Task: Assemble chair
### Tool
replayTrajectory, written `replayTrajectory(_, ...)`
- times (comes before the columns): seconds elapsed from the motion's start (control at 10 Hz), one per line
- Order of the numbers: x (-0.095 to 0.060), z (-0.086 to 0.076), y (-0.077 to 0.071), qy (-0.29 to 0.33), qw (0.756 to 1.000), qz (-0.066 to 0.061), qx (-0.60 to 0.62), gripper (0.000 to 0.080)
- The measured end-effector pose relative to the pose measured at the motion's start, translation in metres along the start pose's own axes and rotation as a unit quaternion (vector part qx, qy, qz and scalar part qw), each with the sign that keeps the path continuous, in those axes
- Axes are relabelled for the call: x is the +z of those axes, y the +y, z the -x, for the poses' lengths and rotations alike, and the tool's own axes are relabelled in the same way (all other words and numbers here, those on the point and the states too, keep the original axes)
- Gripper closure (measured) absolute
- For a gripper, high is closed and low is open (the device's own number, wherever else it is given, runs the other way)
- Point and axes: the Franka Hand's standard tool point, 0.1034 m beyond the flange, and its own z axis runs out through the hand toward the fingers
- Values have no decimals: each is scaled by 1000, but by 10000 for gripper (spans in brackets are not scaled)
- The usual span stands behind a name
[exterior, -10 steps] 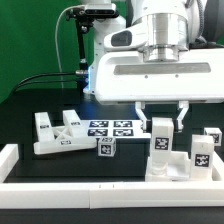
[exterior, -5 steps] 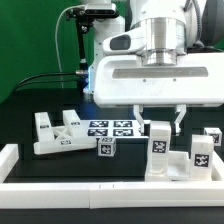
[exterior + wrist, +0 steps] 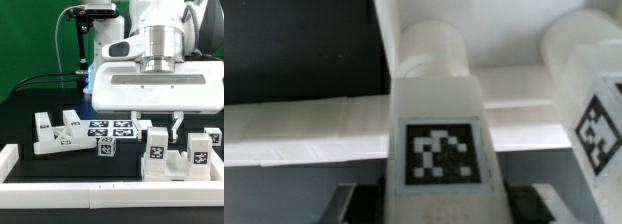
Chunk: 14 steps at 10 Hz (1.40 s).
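A white chair post point(image 3: 156, 152) with a square tag stands upright on a white chair base point(image 3: 172, 170) at the exterior view's right. A second tagged post point(image 3: 201, 155) stands on the same base. My gripper point(image 3: 159, 124) hangs at a tilt over the first post, one finger on each side of its top. In the wrist view the post point(image 3: 441, 140) fills the middle between my fingers point(image 3: 338, 200), and the gripper point(image 3: 441, 205) is closed on it. A notched chair panel point(image 3: 55, 135) and a small tagged cube point(image 3: 105, 148) lie to the left.
The marker board point(image 3: 110, 127) lies flat behind the cube. A low white border rail point(image 3: 100, 192) runs along the front, with an end piece point(image 3: 8, 158) at the exterior view's left. The wide white hand body hides the area behind the posts.
My hand has come lower and a little to the exterior view's left. The first post now shows lower and slightly further left, and the base edge has shifted left with it.
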Motion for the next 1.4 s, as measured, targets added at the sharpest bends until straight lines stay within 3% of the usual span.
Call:
replayTrajectory(0.2, 1, 1, 0, -5, 1000, 0, 0, 503)
replayTrajectory(0.3, 0, 1, 1, -23, 1000, -3, 2, 324)
replayTrajectory(0.4, -5, -9, 6, -36, 999, -5, 11, 324)
replayTrajectory(0.5, -6, -14, 10, -67, 997, -9, 23, 184)
replayTrajectory(0.6, -5, -15, 9, -118, 992, -17, 35, 160)
replayTrajectory(0.8, -1, -19, 6, -182, 981, -23, 64, 152)
replayTrajectory(0.9, 3, -14, 2, -215, 974, -23, 65, 151)
replayTrajectory(1.1, 5, -11, 2, -225, 972, -22, 69, 151)
replayTrajectory(1.2, 5, -11, 2, -225, 971, -21, 75, 234)
replayTrajectory(1.3, 5, -10, 2, -226, 971, -21, 75, 369)
replayTrajectory(1.4, 5, -10, 1, -226, 969, -16, 99, 369)
